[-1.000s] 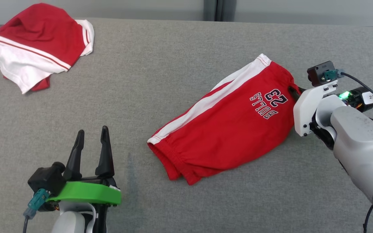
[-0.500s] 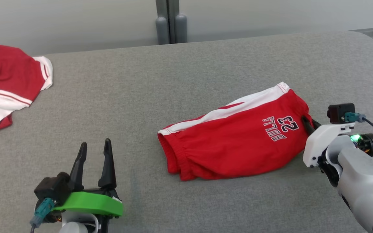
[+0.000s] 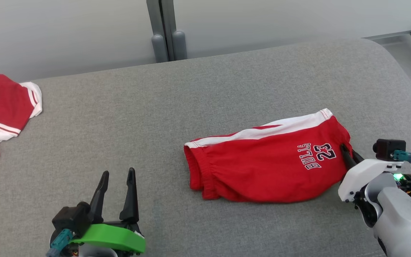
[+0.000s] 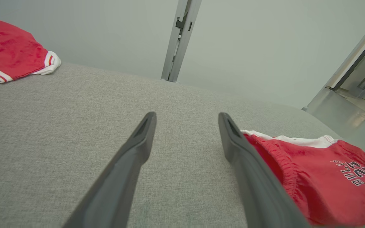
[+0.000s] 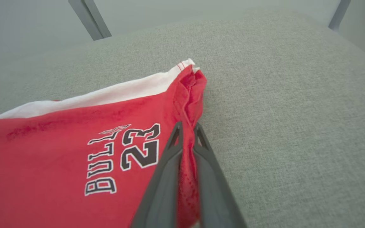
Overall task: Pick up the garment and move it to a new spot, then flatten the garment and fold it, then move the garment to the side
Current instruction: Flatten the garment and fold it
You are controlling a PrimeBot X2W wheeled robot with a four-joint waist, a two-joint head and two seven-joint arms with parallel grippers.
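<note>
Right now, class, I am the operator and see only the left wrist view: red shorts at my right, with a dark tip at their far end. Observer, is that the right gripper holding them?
Observer: Yes. The right wrist view shows the right gripper shut on the red shorts, pinching their bunched edge beside the "23".
Operator: My right finger seems to overlap the waistband. Is it touching?
Observer: No. The head view shows the left gripper open, with bare grey cushion between it and the shorts.
Operator: Do the shorts hang off anywhere?
Observer: No. In the head view their whole outline lies on the cushion.
</note>
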